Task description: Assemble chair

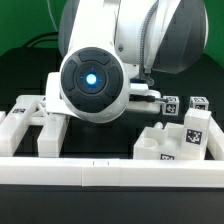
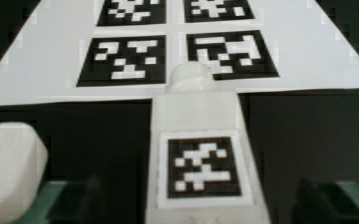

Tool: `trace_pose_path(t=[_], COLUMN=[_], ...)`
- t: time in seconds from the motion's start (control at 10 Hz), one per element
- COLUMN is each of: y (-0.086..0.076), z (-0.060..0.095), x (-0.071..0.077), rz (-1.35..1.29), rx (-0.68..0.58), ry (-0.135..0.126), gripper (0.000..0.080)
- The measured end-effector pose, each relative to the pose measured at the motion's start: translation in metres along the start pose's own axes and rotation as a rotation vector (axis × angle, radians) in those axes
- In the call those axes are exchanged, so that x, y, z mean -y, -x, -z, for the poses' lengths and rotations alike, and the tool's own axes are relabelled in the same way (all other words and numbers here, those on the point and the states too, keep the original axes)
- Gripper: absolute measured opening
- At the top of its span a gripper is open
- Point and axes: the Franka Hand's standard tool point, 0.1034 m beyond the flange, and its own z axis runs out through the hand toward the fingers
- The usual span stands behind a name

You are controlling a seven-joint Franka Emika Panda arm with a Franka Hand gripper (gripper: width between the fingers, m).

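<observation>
Three white plastic chair parts are what I can make out, and one, the seat block, already has a post joined to it, so I judge the chair barely begun. In the exterior view, an open white frame piece (image 1: 30, 125) sits on the black surface (image 1: 105, 140) at that view's left. A chunky white stepped block with black-and-white tags (image 1: 165, 145) sits at that view's right, well apart from the frame. The big white robot arm (image 1: 95, 85) fills the middle and hides whatever lies under it. A long white border rail (image 1: 110, 178) runs along the front.

The wrist view shows what the arm is busy with: a white square post with one black-and-white tag on its upper face (image 2: 197, 150). It lies lengthwise under the camera, pointing toward the flat white marker board (image 2: 34, 60). Its far end reaches the board's edge as seen from there, though I cannot tell whether it rests on it. Another rounded white part (image 2: 7, 160) lies near the post, cut off by the picture's edge.

The hand (image 2: 194, 208) straddles the post. Its dark fingers (image 2: 66, 203) stand one on each side, with a dark gap showing between each finger and the post, so it is open and grips nothing yet.

Picking up this post seems to be the step in hand. One post is already joined to the seat; every other joint is left to make.
</observation>
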Motion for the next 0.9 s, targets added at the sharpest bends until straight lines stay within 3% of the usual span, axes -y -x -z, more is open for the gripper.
trace_pose_path(t=[0.1,0.2,0.3,0.5,0.7,0.9], y=[0.0,0.0,0.0,0.001,0.014,0.031], z=[0.0,0.0,0.0,0.004,0.026,0.066], x=[0.0,0.0,0.0,0.0,0.003,0.006], rz=[0.0,0.0,0.0,-0.006,-0.025,-0.038], rx=[0.0,0.0,0.0,-0.001,0.006,0.021], ry=[0.0,0.0,-0.001,-0.001,-0.009,-0.016], gripper=[0.0391,0.0391,0.0285,0.0285,0.0285,0.0285])
